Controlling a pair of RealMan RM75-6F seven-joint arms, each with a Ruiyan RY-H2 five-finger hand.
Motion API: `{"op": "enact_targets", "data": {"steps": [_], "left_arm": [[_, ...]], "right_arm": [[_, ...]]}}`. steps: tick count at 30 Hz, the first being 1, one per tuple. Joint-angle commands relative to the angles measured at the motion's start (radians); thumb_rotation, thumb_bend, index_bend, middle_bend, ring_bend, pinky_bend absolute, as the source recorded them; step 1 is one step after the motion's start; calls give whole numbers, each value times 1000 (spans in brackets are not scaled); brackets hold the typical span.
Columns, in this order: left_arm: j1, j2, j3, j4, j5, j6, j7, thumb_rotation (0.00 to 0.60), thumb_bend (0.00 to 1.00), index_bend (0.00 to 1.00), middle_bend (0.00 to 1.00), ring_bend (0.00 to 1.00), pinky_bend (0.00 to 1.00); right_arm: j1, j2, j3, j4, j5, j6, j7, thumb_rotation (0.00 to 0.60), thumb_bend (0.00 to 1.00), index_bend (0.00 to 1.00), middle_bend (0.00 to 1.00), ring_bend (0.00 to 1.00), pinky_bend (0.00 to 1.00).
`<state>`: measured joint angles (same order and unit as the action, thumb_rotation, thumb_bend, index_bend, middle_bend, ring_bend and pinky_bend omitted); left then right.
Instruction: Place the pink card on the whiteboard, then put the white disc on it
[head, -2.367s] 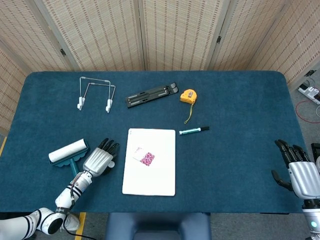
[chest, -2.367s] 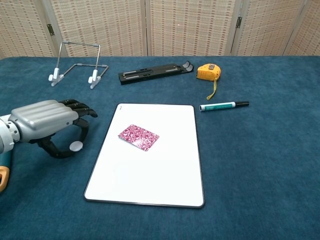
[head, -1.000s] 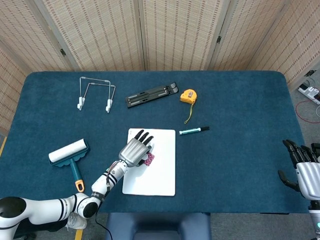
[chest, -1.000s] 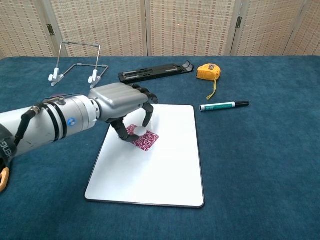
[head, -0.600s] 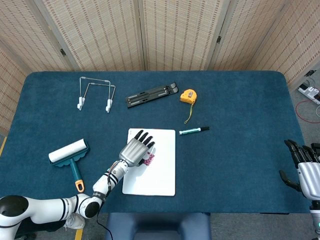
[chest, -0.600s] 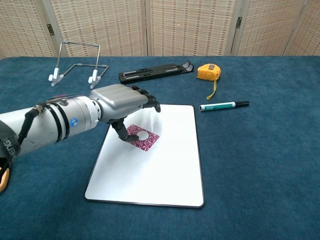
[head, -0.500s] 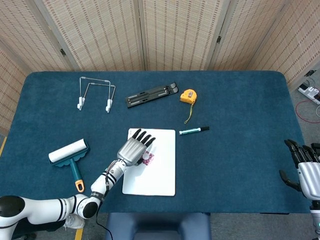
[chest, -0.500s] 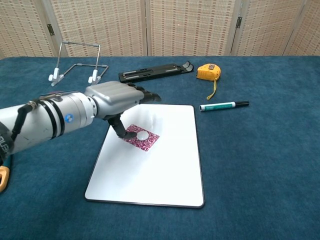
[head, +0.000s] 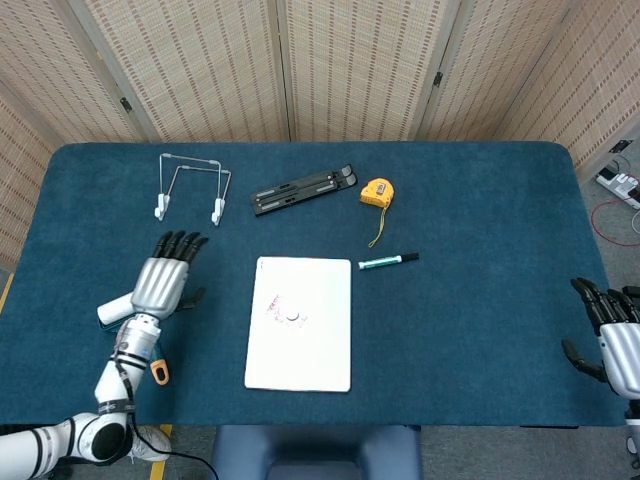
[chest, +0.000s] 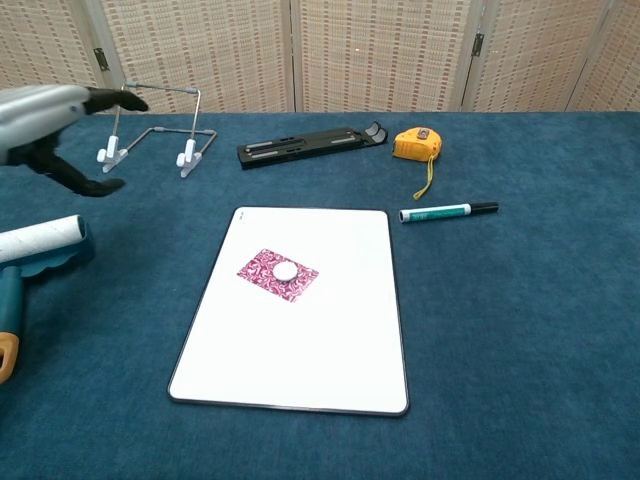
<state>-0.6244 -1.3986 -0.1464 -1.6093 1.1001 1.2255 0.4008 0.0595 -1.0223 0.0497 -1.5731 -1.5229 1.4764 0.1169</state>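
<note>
The small round white disc (chest: 286, 270) has been released and now lies on the patterned pink card (chest: 278, 274), which lies flat on the rectangular white whiteboard (chest: 330, 330), in the upper left part of it. From this it is judged that both steps of the task are done, since the card is on the whiteboard and the disc is on the card. The silver left hand (head: 163, 277) has been drawn away and is now seen well to the left of the whiteboard, above the white lint roller with the teal handle (chest: 30, 255); its fingers are spread and nothing is held in it. Half a second ago this hand was still over the card, with the thumb beside the disc, and a second ago the disc was still pinched between thumb and finger. The right hand (head: 612, 336) is kept far to the right of the whiteboard, at the table edge, much as in the earlier frames; its fingers look apart and no object is seen in it. The green marker pen (chest: 448, 211), just right of the whiteboard's top corner, has not been moved.
</note>
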Motion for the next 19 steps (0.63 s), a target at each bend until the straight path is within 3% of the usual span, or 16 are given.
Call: {"op": "enact_targets", "data": {"steps": [1,7,12,19], "left_arm": [[88,66,41,-30,44,85,-60,600,377,138,107,40,0],[228,113,102,-44,124,236,-137,600,377,146,107,39,0],[311,141,148,-78,167,308,-117,600,377,143,107,37,0],[377,152,158,-114,193,353,-118,600,377,137,107,36,0]], "right_arm": [[4,3,-2,10,-2,-8,15,600,369,32,126,181,118],[12,3,-12,27,-14,-28,87,600,368,32,126,175,118],[15,-7,-17,39,-35,-21,115,600,368,32,126,148,115],[11,-21,-21,37,-51,-2,103,600,368,32,126,133,110]]}}
